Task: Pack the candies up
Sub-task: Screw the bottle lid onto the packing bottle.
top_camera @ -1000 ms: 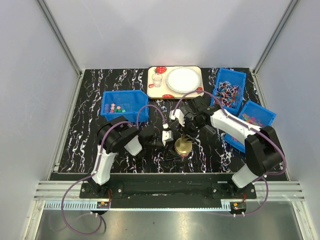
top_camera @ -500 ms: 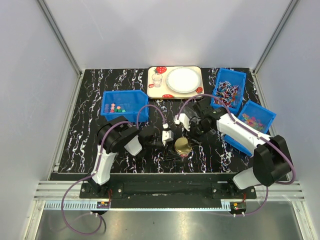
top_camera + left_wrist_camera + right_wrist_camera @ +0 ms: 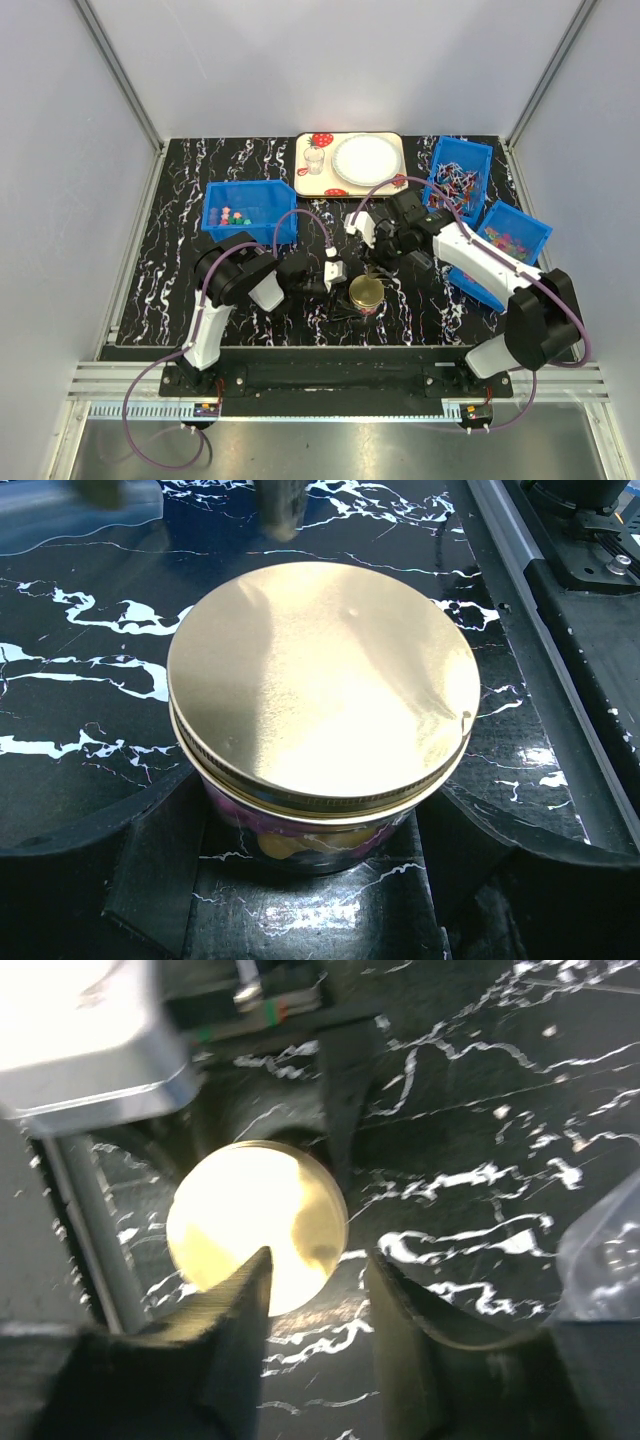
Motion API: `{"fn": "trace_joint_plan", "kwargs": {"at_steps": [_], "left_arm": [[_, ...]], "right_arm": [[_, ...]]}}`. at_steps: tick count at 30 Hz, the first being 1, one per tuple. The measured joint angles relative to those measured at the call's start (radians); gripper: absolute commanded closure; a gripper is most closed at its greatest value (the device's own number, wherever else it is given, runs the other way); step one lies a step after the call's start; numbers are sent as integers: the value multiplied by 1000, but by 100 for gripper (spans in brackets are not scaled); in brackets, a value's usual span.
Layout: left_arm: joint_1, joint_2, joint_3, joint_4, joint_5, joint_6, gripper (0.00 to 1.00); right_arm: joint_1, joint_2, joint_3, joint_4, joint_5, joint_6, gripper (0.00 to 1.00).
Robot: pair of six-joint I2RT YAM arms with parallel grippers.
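A glass jar (image 3: 300, 830) with a gold lid (image 3: 320, 680) stands on the black marbled table. My left gripper (image 3: 310, 880) is shut on it, one finger on each side of its base. Yellow and pink-purple sweets show through the glass. In the top view the lid (image 3: 366, 292) sits at the front centre. My right gripper (image 3: 378, 258) hovers just behind and above it. In the right wrist view the right gripper (image 3: 318, 1260) is open with nothing between its fingers, and the lid (image 3: 255, 1225) lies beyond them. Bright mixed candies (image 3: 507, 240) fill the near right blue bin.
A blue bin (image 3: 270, 205) at the left holds a few pink and green sweets. Another blue bin (image 3: 478, 160) at the back right holds red-blue-white sticks. A tray (image 3: 318, 182) with a white plate (image 3: 364, 159) and a small glass sits at the back centre.
My right gripper has risen a little, and its jaws have parted. The left gripper and the jar have stayed put.
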Motion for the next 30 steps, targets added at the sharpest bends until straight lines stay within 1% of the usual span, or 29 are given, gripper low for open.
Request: {"fn": "trace_joint_plan", "kwargs": {"at_steps": [1, 2, 8, 14, 20, 24, 27, 30], "left_arm": [[0, 0, 0, 0, 0, 0, 29], [0, 0, 0, 0, 0, 0, 29], [0, 0, 0, 0, 0, -1, 28], [0, 0, 0, 0, 0, 3, 29], [0, 0, 0, -1, 1, 11, 29], [0, 0, 0, -2, 1, 14, 29], [0, 0, 0, -2, 1, 15, 28], [0, 0, 0, -2, 1, 16, 29]], "right_arm": [[1, 6, 0, 20, 5, 4, 40], [3, 10, -2, 39, 16, 4, 39], [58, 9, -66, 102, 67, -5, 35], [110, 9, -93, 110, 78, -19, 33], [124, 20, -92, 135, 83, -22, 31], [124, 27, -89, 150, 86, -22, 27], [124, 40, -78, 154, 85, -23, 27], [124, 54, -65, 150, 80, -25, 29]]}}
